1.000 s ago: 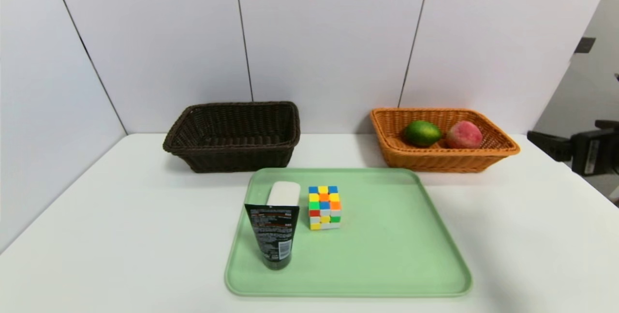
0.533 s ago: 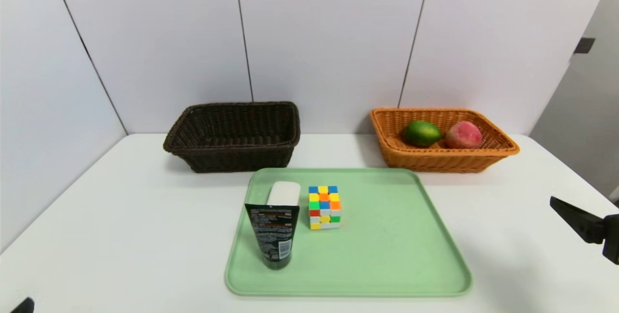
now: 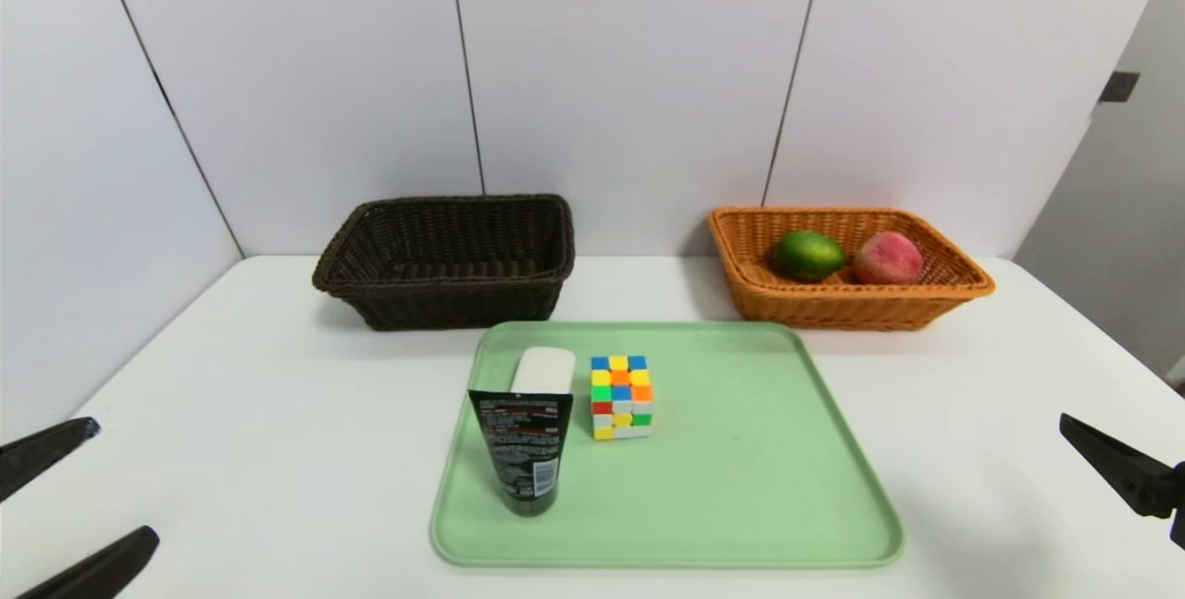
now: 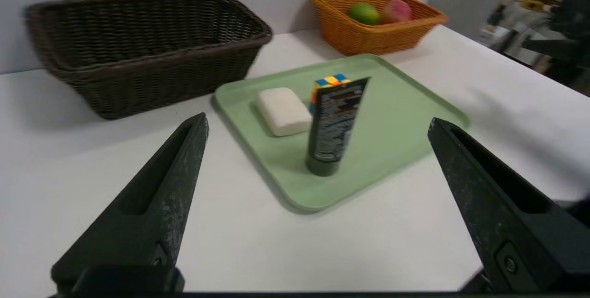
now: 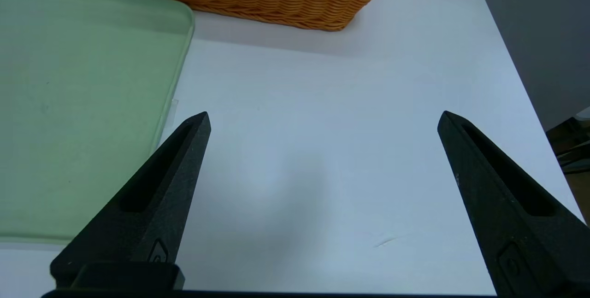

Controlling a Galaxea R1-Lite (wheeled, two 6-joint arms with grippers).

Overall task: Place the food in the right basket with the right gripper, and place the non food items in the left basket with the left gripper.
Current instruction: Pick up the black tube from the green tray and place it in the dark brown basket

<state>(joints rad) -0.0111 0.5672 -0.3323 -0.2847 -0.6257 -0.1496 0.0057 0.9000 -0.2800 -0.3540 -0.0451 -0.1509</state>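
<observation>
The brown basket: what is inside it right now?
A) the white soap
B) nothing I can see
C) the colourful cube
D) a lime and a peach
B: the brown basket shows only its woven inside, while the cube and soap sit on the green tray.

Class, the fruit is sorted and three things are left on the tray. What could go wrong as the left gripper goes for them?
1. The tube stands upright on its cap; a nudge from the open left gripper could topple it.
2. The soap and cube sit close behind it, so reaching past may knock them.
</observation>
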